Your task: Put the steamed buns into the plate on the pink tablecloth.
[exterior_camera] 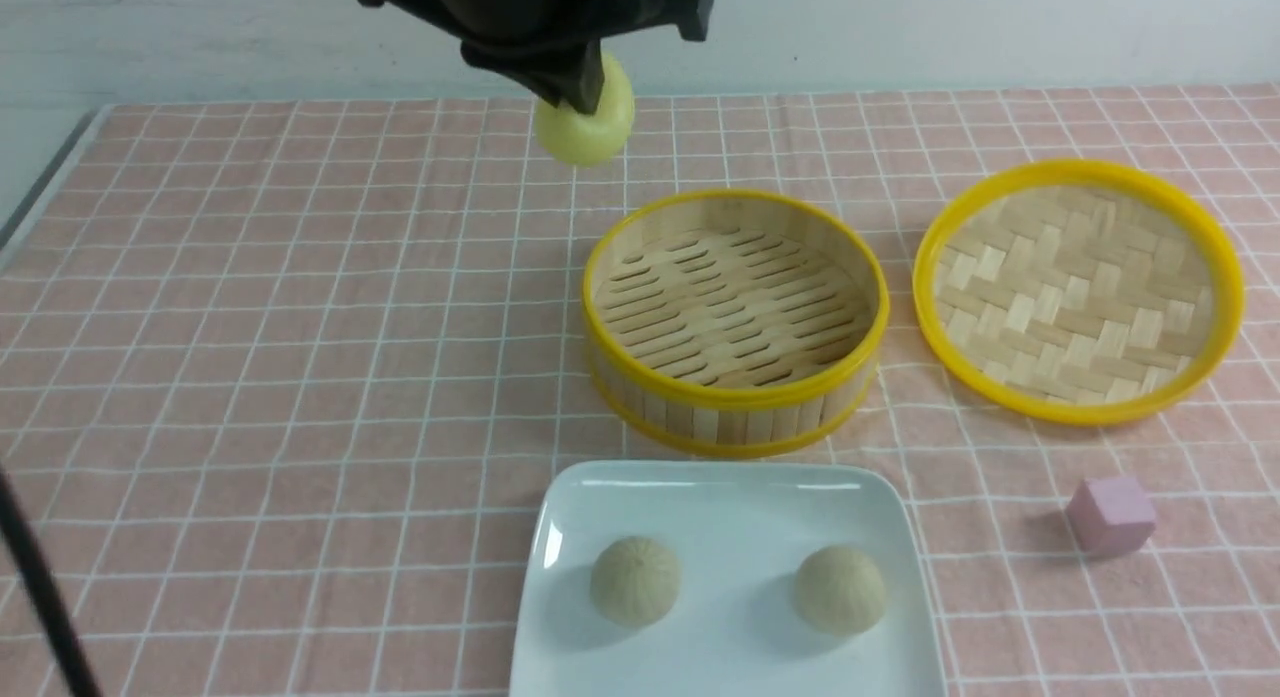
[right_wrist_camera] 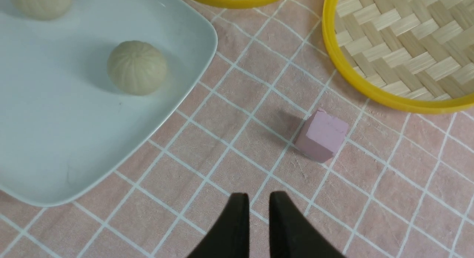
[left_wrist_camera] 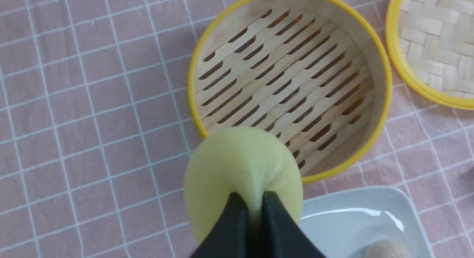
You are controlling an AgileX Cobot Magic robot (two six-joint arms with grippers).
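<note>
One pink tablecloth (exterior_camera: 300, 377), one white plate (exterior_camera: 730, 497), the right end effector (right_wrist_camera: 259, 195) open, the left end effector (left_wrist_camera: 253, 197) pinching the yellow bun (exterior_camera: 590, 142) aloft, two beige buns (exterior_camera: 636, 581) plated: now carry, lower, release!

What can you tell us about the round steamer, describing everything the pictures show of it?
The steamer is a round, open-topped basket, apparently bamboo, with pale slatted sides and shiny yellow bands around its top rim and base. Its pale floor is pierced by rows of narrow, dark slots, and nothing lies inside. It sits upright and level on the pink tablecloth, just beyond the white plate in the front view, with the woven lid lying separately on its right. No claw touches it.
</note>
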